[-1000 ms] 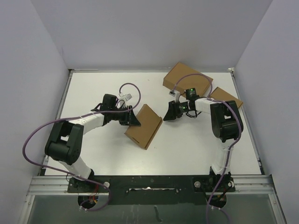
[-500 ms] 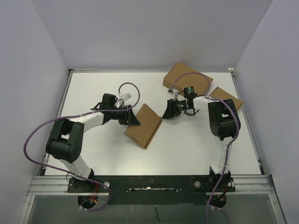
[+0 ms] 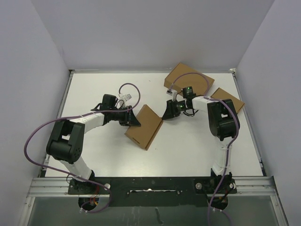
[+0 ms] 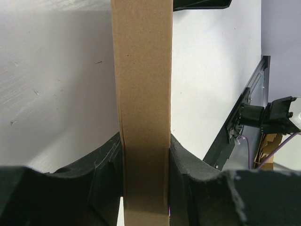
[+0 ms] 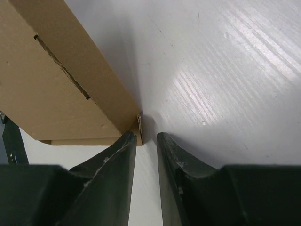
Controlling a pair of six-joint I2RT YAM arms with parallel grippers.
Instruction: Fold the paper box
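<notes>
The paper box (image 3: pixel 145 126), a flat brown cardboard mailer, lies slanted in the middle of the table. My left gripper (image 3: pixel 133 118) is shut on its left edge. In the left wrist view the box's thin side (image 4: pixel 143 94) runs straight up between the pads, and the left gripper (image 4: pixel 145 188) clamps it on both faces. My right gripper (image 3: pixel 166 115) sits at the box's far right corner. In the right wrist view the box (image 5: pixel 51 80) has a slot in its side, and its corner touches the left fingertip (image 5: pixel 128 141). The right gripper (image 5: pixel 146 140) has a narrow gap with the edge of the box's corner inside.
A larger brown box (image 3: pixel 188 80) lies at the back, right of centre. A small narrow brown box (image 3: pixel 228 99) lies by the right edge, behind the right arm. The table's raised rim (image 3: pixel 247 117) runs along the right side. White walls enclose the table.
The right gripper has shifted slightly to the left, staying at the box's corner, and its jaws have drawn closer together. The left gripper and the box have not moved.
</notes>
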